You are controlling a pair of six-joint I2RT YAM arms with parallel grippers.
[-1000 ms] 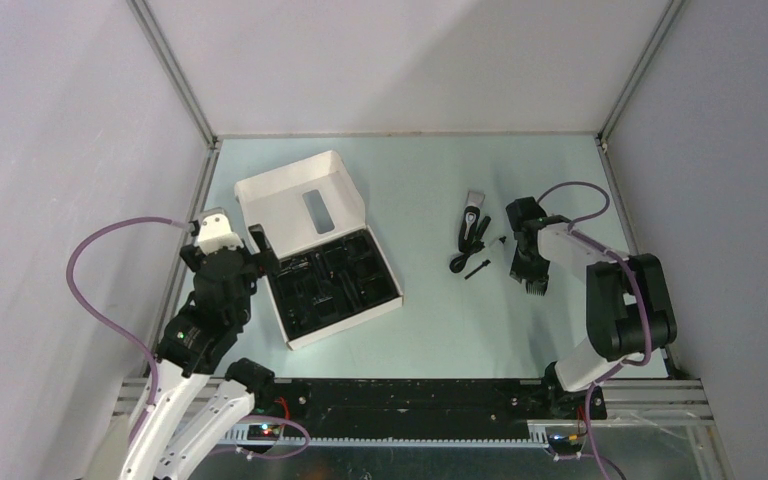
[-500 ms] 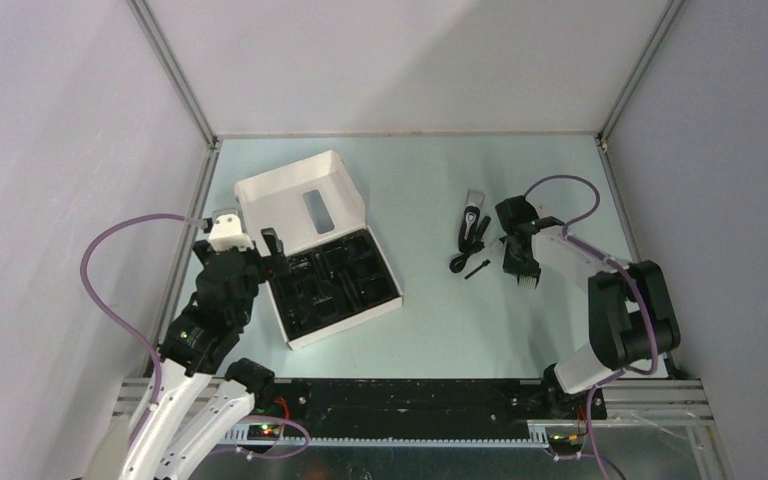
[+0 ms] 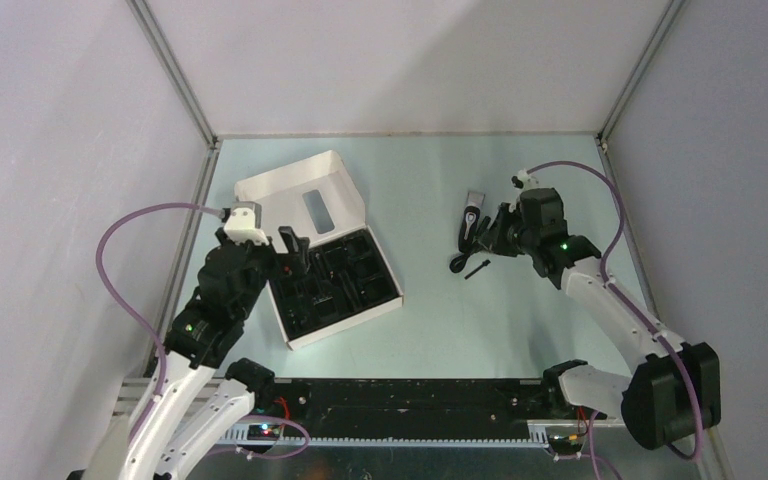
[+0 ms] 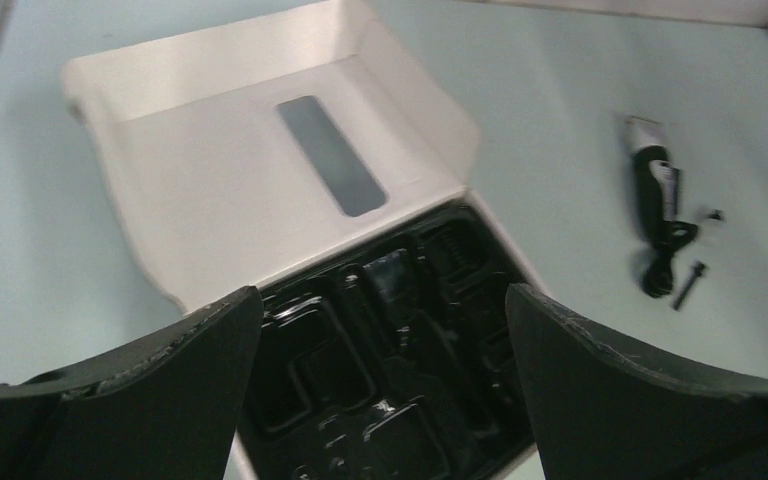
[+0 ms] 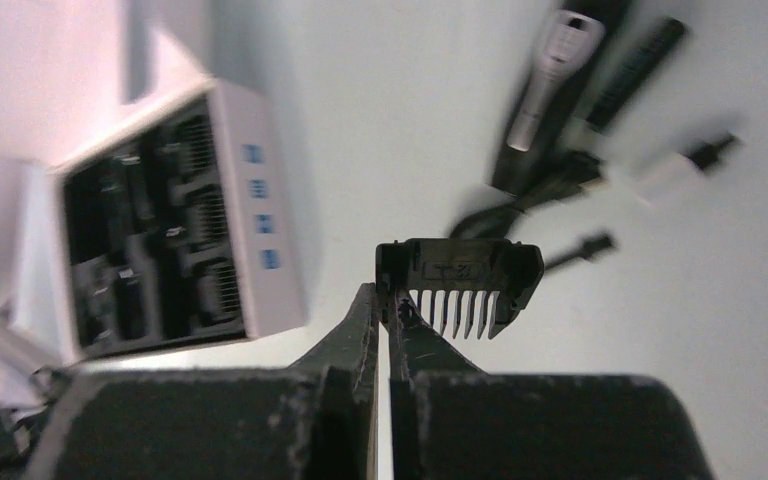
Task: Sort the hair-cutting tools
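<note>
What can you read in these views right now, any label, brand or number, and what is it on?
No text can be read in any view.
Side of the box: blue marks, too blurred to read.
On the comb attachment: a raised marking, too small to read.
On the clipper: nothing legible.

Bare pale-green tabletop (image 3: pixel 430 290) lies open between the white cardboard box with black tray (image 3: pixel 280 205) and the slim silver-and-black clipper (image 3: pixel 473 208).
</note>
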